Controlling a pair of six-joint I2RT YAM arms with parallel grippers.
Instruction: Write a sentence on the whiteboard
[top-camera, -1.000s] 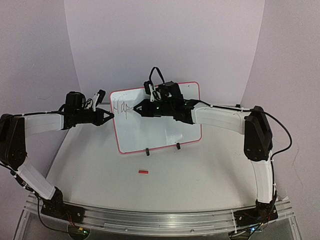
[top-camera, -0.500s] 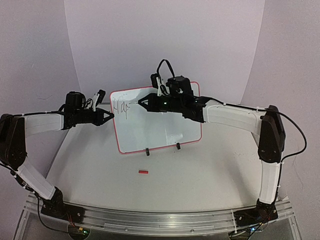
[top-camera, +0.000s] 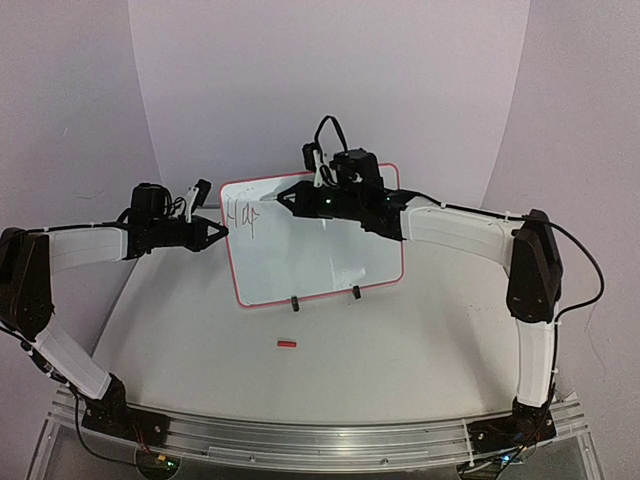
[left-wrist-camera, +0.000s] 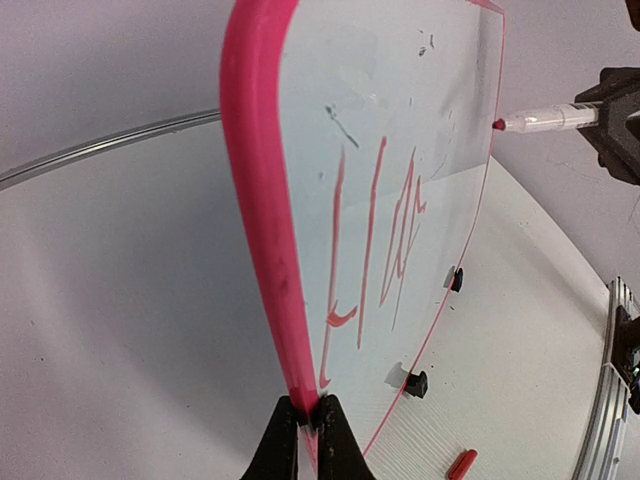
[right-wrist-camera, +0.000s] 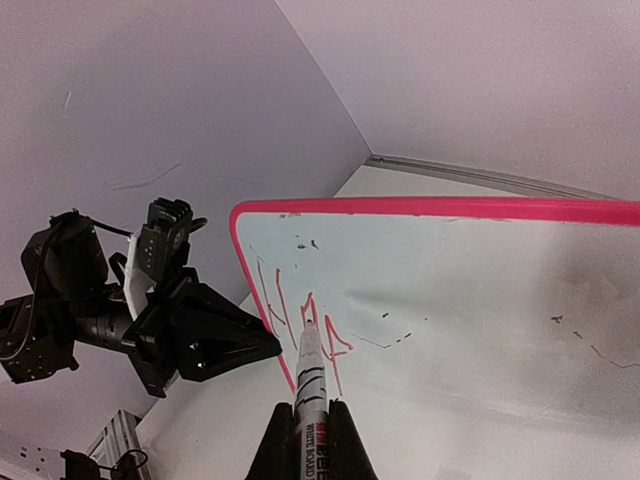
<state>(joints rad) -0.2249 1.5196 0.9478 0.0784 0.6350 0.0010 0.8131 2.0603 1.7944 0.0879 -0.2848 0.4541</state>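
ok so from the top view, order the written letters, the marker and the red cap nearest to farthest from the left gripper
The left gripper clamps the left edge of the whiteboard.
1. written letters, just to its right
2. marker, just past the letters
3. red cap, on the table nearer the arm bases

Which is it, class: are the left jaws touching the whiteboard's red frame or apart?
Touching. The left wrist view shows the left gripper with its jaws pinching the whiteboard by its red edge, no gap on either side.
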